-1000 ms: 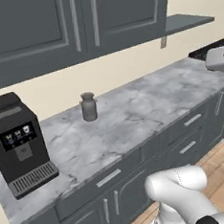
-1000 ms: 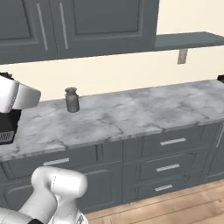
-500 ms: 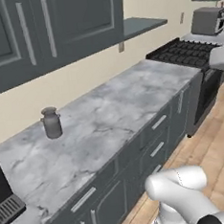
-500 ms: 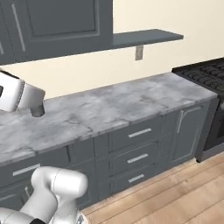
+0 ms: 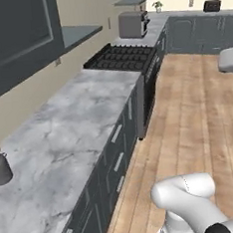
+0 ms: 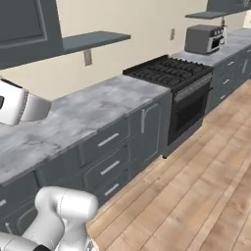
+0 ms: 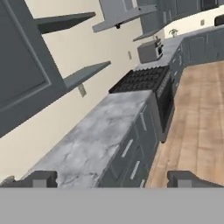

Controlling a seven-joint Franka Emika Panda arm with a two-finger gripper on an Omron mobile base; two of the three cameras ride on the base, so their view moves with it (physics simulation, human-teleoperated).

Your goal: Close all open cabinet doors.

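Canister (image 5: pixel 0 167) appears from the left base; toaster (image 6: pixel 205 38) elsewhere too.

- A home kitchen — a marble-look counter (image 5: pixel 74 127) over grey drawer fronts (image 6: pixel 109 139).
- A black gas stove (image 6: pixel 169 72), a toaster oven (image 6: pixel 204 38), wall shelves (image 7: pixel 85 73) — and wood flooring (image 6: pixel 196 181).

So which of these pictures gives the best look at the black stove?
The right base view: the stove sits near the middle, burners and oven front both plain. The left base view shows it farther off, mostly its top. The hand view shows it tilted and small.
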